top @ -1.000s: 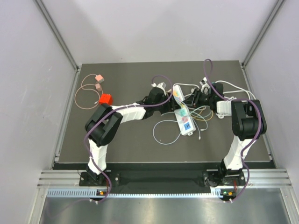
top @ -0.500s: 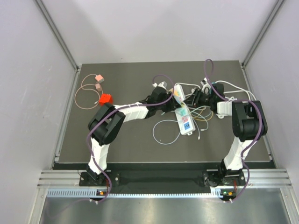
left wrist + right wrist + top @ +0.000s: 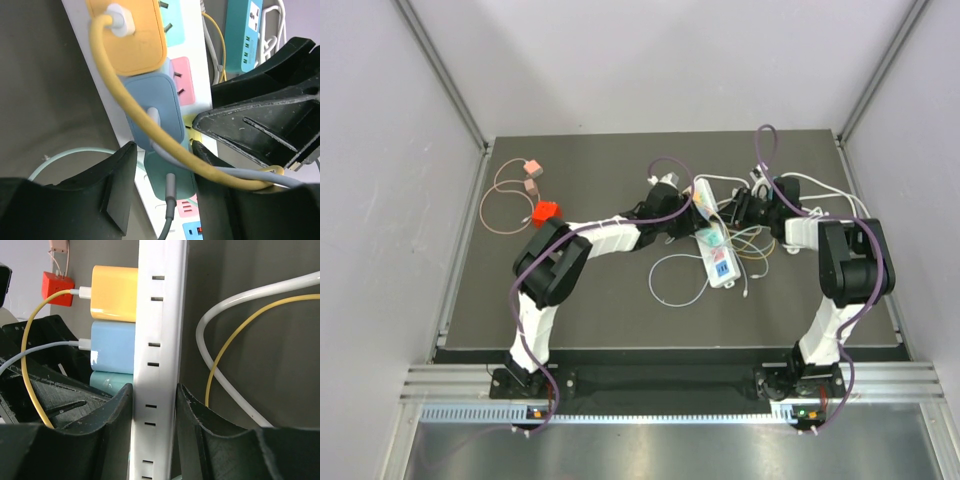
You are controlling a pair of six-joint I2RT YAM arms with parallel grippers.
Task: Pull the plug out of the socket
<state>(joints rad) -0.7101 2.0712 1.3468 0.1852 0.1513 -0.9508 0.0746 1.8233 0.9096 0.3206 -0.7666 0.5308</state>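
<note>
Teal plug (image 3: 172, 186) sat in the white power strip (image 3: 159, 315), below the blue plug (image 3: 155, 107) and orange plug (image 3: 134, 37). A yellow cable (image 3: 122, 97) crossed it. The left gripper (image 3: 162, 167) straddled it, grip unclear; the right gripper (image 3: 155, 395) clenched the strip.

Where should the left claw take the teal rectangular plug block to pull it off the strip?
Probably best: grip the teal rectangular plug block by its two side faces, across the white plastic power strip, coming straight in from the cable end. The light-blue plug block sits tight against it along the strip, so only those faces are free. Stay off its grey cable; the right claw clamps the strip.
</note>
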